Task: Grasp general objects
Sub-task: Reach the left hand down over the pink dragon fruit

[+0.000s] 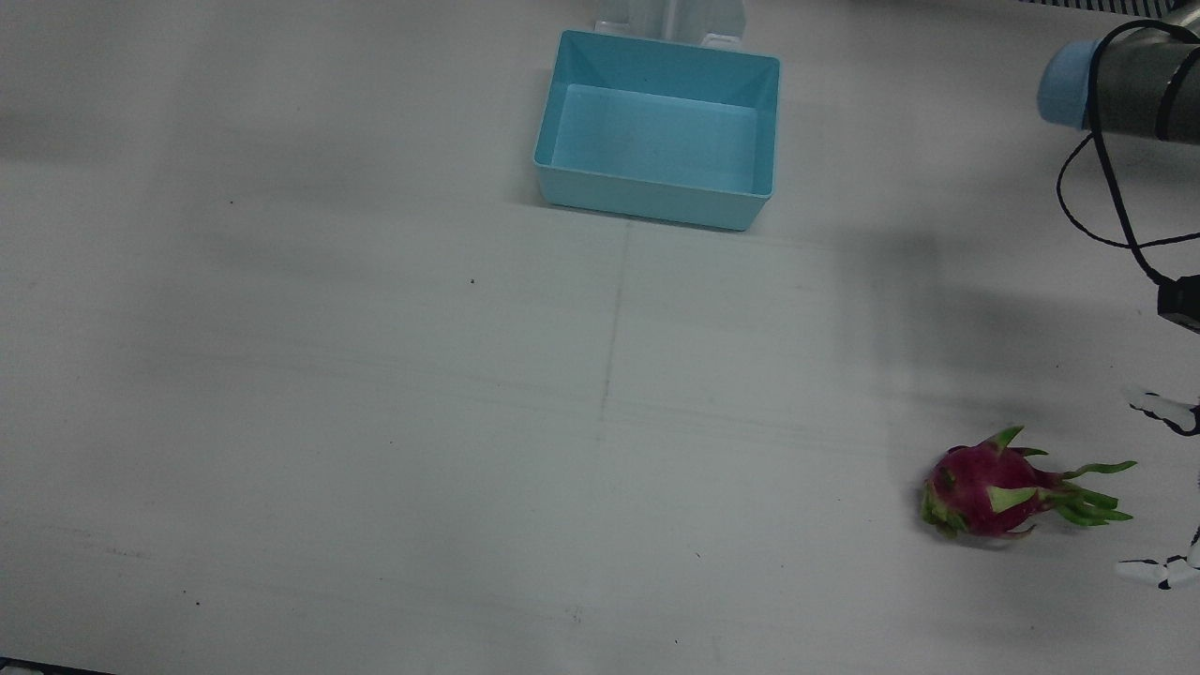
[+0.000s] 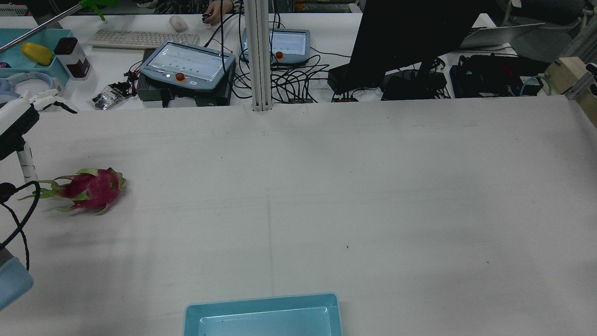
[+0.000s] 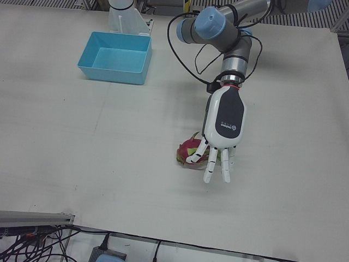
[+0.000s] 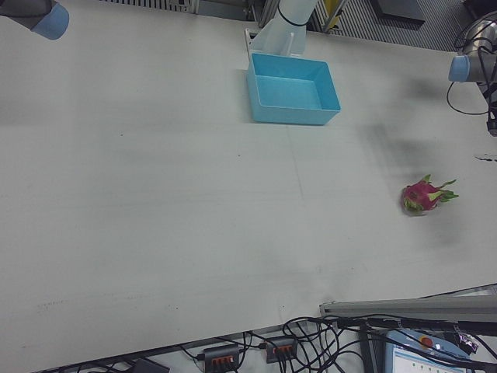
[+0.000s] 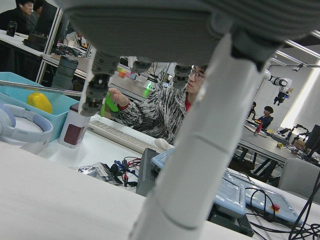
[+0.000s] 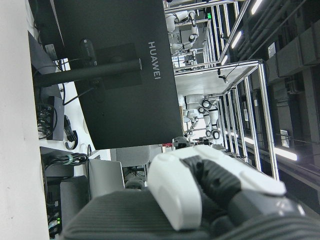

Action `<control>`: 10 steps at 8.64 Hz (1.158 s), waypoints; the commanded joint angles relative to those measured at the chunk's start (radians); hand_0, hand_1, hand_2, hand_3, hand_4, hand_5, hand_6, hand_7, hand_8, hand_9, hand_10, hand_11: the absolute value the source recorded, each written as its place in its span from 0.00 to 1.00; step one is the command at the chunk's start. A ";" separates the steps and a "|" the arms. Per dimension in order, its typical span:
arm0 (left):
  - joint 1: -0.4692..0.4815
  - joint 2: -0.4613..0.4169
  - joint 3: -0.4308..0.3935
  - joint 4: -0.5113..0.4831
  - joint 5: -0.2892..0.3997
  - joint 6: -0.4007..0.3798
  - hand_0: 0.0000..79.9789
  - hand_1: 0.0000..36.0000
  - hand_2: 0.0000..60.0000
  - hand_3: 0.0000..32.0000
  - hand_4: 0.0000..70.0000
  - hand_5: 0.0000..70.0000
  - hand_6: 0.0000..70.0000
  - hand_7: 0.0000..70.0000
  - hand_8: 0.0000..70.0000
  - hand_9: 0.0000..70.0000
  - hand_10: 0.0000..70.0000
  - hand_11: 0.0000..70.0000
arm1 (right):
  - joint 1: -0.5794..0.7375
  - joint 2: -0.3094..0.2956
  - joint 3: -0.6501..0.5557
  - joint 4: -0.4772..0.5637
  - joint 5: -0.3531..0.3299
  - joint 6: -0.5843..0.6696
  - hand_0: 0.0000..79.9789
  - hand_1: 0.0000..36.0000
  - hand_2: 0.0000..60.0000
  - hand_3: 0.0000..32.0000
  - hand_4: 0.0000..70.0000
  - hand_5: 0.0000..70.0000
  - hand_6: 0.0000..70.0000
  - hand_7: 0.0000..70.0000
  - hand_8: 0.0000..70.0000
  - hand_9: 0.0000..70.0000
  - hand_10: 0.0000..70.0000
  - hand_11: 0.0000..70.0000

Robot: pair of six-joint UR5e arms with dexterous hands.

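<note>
A magenta dragon fruit point(image 1: 984, 492) with green scales lies on its side on the white table, on the robot's left side; it also shows in the rear view point(image 2: 91, 189), the left-front view point(image 3: 188, 152) and the right-front view point(image 4: 422, 196). My left hand point(image 3: 222, 123) hangs just above and beside the fruit, fingers point(image 3: 224, 169) spread and pointing nearly level towards the far edge, holding nothing. Its fingertips point(image 1: 1162, 409) show at the right edge of the front view. Of my right hand, only a part point(image 6: 200, 195) shows in its own view; its pose is unclear.
An empty light-blue bin point(image 1: 656, 202) stands at the robot-side edge near the middle, also in the rear view point(image 2: 263, 303) and the left-front view point(image 3: 87, 59). Beyond the far edge is a desk with teach pendants point(image 2: 186, 67), cables and a monitor point(image 2: 410, 37).
</note>
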 commanded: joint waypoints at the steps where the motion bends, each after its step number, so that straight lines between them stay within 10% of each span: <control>1: 0.335 -0.001 0.006 0.114 -0.381 -0.008 1.00 1.00 0.17 1.00 0.00 0.47 0.00 0.13 0.01 0.01 0.00 0.05 | 0.000 0.000 0.000 0.000 0.000 0.000 0.00 0.00 0.00 0.00 0.00 0.00 0.00 0.00 0.00 0.00 0.00 0.00; 5: 0.360 -0.001 0.068 0.129 -0.374 -0.011 1.00 1.00 0.22 0.98 0.00 0.49 0.00 0.11 0.07 0.00 0.00 0.00 | 0.000 0.000 0.000 0.000 0.000 0.000 0.00 0.00 0.00 0.00 0.00 0.00 0.00 0.00 0.00 0.00 0.00 0.00; 10: 0.325 -0.052 -0.067 0.348 -0.368 -0.008 1.00 1.00 0.27 1.00 0.00 0.43 0.00 0.07 0.02 0.00 0.00 0.00 | 0.002 0.000 0.000 0.000 0.000 0.000 0.00 0.00 0.00 0.00 0.00 0.00 0.00 0.00 0.00 0.00 0.00 0.00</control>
